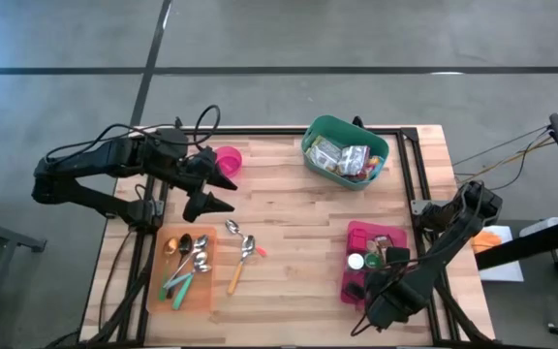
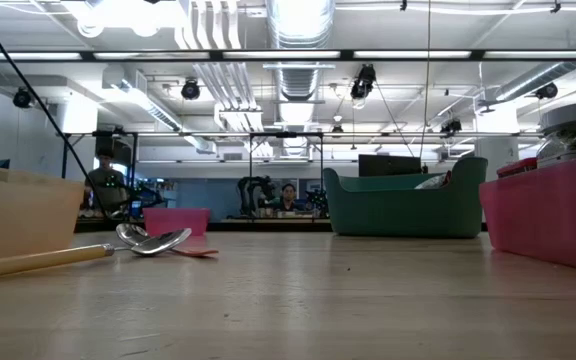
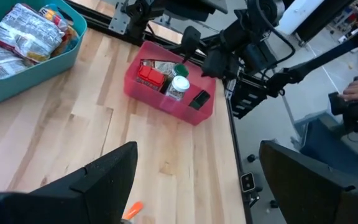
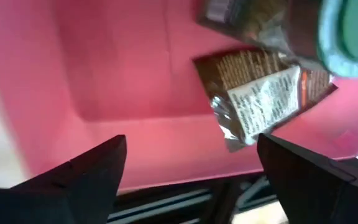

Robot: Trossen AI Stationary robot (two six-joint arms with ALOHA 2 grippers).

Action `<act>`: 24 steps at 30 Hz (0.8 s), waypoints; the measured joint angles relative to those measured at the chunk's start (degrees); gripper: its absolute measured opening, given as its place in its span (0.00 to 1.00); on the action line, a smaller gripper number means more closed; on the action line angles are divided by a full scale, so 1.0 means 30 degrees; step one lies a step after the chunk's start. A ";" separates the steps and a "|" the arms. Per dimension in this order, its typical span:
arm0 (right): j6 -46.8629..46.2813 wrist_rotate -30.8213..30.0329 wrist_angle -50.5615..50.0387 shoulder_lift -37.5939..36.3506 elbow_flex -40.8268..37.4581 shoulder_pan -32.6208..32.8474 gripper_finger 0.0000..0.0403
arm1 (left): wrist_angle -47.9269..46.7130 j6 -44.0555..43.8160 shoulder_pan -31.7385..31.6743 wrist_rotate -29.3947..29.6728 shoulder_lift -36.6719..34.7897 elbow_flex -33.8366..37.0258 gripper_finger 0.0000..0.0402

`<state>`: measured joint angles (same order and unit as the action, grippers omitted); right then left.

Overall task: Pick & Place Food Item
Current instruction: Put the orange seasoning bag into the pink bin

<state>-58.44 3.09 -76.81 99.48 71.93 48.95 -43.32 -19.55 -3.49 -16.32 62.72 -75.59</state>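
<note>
**Observer:** Where's the food item right now?

**Operator:** I see a brown foil packet (image 4: pixel 263 93) lying flat on the floor of the pink bin (image 1: pixel 356 237), beside a green-lidded jar (image 4: pixel 347 37). My right gripper (image 4: pixel 188 165) hangs just over it with its fingers spread and nothing between them. I read that as a packet still to be picked up from the bin.

**Observer:** So the placing is done?

**Operator:** For this packet, I judge no: it still rests in the bin, apart from both fingers. The bin also holds a white-capped jar (image 3: pixel 179 87) and a red box (image 3: pixel 149 76).

**Observer:** What's left?

**Operator:** The green basket (image 1: pixel 345 152) at the far side of the surface (image 1: pixel 289 208) has several wrapped packets in it. If those are meant to go across too, more trips remain; I can't tell that from the task line alone. Next I'd close the right gripper on the packet in the bin.

**Observer:** And your left arm?

**Operator:** My left gripper (image 1: pixel 219 192) waits above the surface near the small pink bowl (image 1: pixel 228 158), fingers apart, carrying nothing. The orange tray (image 1: pixel 206 291) of spoons looks untouched.
</note>
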 joint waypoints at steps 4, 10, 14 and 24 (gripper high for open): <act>0.0127 0.0000 -0.0195 0.0000 -0.0848 0.0000 0.90 | -0.0092 0.0203 0.0000 0.0000 0.0000 0.0000 0.85; 0.0101 -0.0022 -0.0083 0.0007 -0.1915 -0.0124 0.90 | -0.0092 0.0529 -0.0006 0.0000 0.0000 0.0000 0.85; 0.0090 -0.0022 0.0349 0.0007 -0.2544 -0.0124 0.90 | -0.0092 0.0612 -0.0007 0.0000 0.0000 0.0000 0.85; -0.0019 -0.0581 0.1204 0.0041 -0.3586 -0.0124 0.90 | -0.0092 0.0605 -0.0007 0.0000 0.0000 0.0000 0.85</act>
<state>-58.50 1.35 -73.20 99.60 61.18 48.58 -43.59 -17.74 -3.51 -16.32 62.72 -75.59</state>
